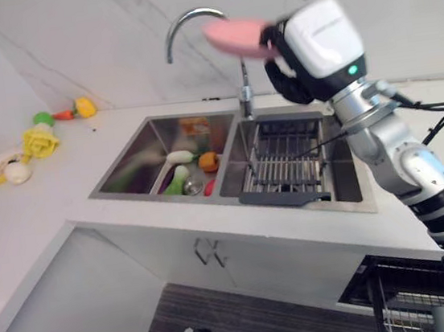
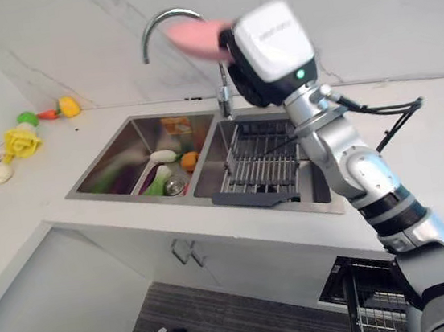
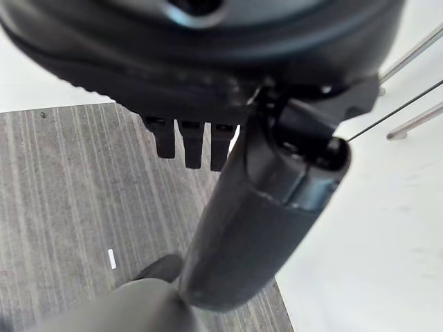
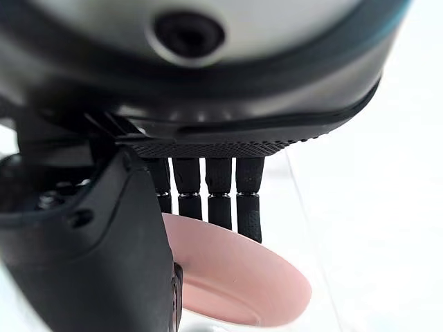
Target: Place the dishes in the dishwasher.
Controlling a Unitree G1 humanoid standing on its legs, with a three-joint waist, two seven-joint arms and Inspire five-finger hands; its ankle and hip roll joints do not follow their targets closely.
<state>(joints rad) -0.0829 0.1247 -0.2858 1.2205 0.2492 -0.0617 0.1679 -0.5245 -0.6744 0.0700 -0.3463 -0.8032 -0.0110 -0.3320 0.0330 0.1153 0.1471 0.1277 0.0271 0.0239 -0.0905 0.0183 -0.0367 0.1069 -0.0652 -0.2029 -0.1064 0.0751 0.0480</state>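
The right hand (image 4: 104, 228) is clamped on a pink plate (image 4: 235, 280), thumb and fingers pinching its rim, holding it high above the sink (image 1: 347, 196) near the faucet (image 1: 188, 24). The left hand (image 3: 263, 207) hangs with relaxed fingers over the floor.

On my right hand (image 4: 111, 263) I see matt black, segmented fingers (image 4: 208, 197) in a neat row under a ribbed black edge. Behind the fingers sits a boxy white wrist housing (image 1: 321, 36) with a small green light (image 1: 352, 70). Further back from the fingers the arm (image 1: 404, 160) is silver-grey with black bands, and a thin black cable (image 1: 442, 107) loops off it. My left hand (image 3: 263, 207) is the same matt black, with blocky fingertips (image 3: 183, 142).
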